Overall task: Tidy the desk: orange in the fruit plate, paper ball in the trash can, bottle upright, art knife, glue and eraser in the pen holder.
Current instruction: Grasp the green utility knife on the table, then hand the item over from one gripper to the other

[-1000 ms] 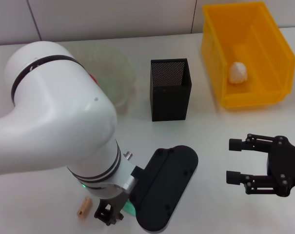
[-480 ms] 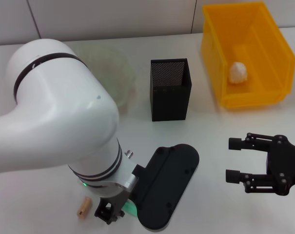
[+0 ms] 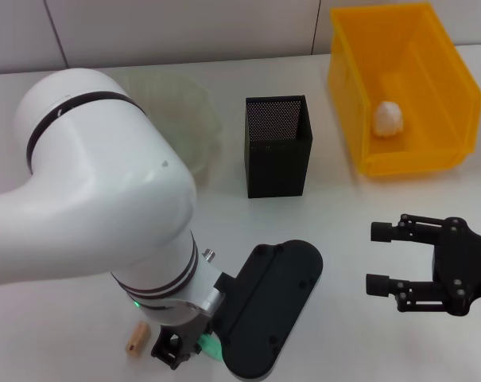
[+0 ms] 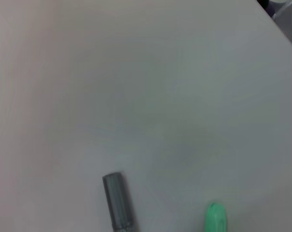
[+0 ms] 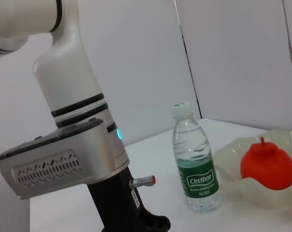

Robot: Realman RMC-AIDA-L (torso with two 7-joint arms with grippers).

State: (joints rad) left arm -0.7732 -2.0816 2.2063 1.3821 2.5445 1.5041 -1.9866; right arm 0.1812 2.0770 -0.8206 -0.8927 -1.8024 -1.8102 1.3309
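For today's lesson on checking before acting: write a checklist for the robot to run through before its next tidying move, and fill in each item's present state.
1. Paper ball in the trash can: ok.
2. Orange in the fruit plate: ok.
3. Bottle upright: ok, it stands beside the plate.
4. Eraser in the pen holder: not ok, it lies on the desk by the left pincer.
5. Grey stick and green stick in the holder: not ok, both lie on the desk below the left wrist.
6. Right pincer free: ok, open, empty, hovering over bare desk.
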